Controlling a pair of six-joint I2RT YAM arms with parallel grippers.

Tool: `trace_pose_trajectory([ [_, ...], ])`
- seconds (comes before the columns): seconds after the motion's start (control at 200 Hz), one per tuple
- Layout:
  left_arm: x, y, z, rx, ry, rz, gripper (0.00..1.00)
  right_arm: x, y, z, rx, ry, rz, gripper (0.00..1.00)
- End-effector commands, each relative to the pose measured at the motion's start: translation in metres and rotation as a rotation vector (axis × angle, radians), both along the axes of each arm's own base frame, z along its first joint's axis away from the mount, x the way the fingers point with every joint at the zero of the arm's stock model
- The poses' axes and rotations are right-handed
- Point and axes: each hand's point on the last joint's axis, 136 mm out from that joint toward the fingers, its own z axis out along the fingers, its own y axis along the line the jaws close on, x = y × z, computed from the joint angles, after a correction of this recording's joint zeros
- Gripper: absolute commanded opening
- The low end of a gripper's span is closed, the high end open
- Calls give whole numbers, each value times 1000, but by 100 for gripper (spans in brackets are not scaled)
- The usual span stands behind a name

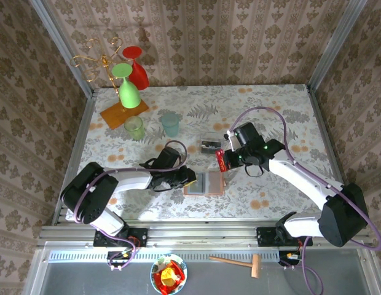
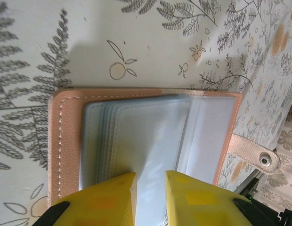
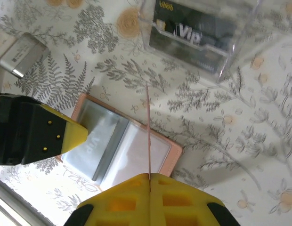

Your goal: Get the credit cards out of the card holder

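Floral-print worktop [image 1: 270, 110], wallpapered walls. Salmon-tan bifold card holder [image 1: 206, 184]: open flat, lower centre of the top view. Left gripper [image 2: 150, 178]: covers the holder's left edge, yellow fingers narrowly parted astride a clear pocket leaf, grasp not determinable. Right gripper [image 3: 150, 179]: clenched on thin red credit card [image 1: 220, 161], held on edge at the holder's upper right corner. Clear plastic tray [image 3: 233, 52] with black Vip card [image 3: 193, 35]: just above the holder. Green tumbler [image 1: 134, 127], pale blue tumbler [image 1: 170, 123], orange-based glass rack [image 1: 124, 114]: upper left, close together.

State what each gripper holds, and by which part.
The right gripper pinches a credit card by one end. The left gripper sets its fingers on the card holder; a grip cannot be told.
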Motion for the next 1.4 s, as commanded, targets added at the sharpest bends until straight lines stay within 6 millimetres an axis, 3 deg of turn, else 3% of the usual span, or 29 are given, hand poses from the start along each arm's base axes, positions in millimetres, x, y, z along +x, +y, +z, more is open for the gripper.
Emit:
trace_pose_trajectory([
  [0.0,9,1,12,6,-34,1,24,8,-3,12,-102,-60,136,1],
  [0.1,12,2,16,6,-45,4,24,11,0,20,-157,-91,257,0],
  [0.12,12,2,17,5,-48,4,25,13,0,12,-179,-74,285,0],
  [0.385,18,12,25,4,-68,32,25,45,-3,5,-278,-40,475,0],
  [0.53,19,22,23,9,-66,55,25,63,6,9,-241,-56,579,0],
  [0.745,21,37,23,14,-67,92,25,83,5,3,-321,-90,764,0],
  [1.13,34,47,22,4,-55,118,25,125,1,-1,-384,-61,892,0],
  [1.395,38,49,17,9,-38,126,25,133,11,-10,-339,0,980,0],
])
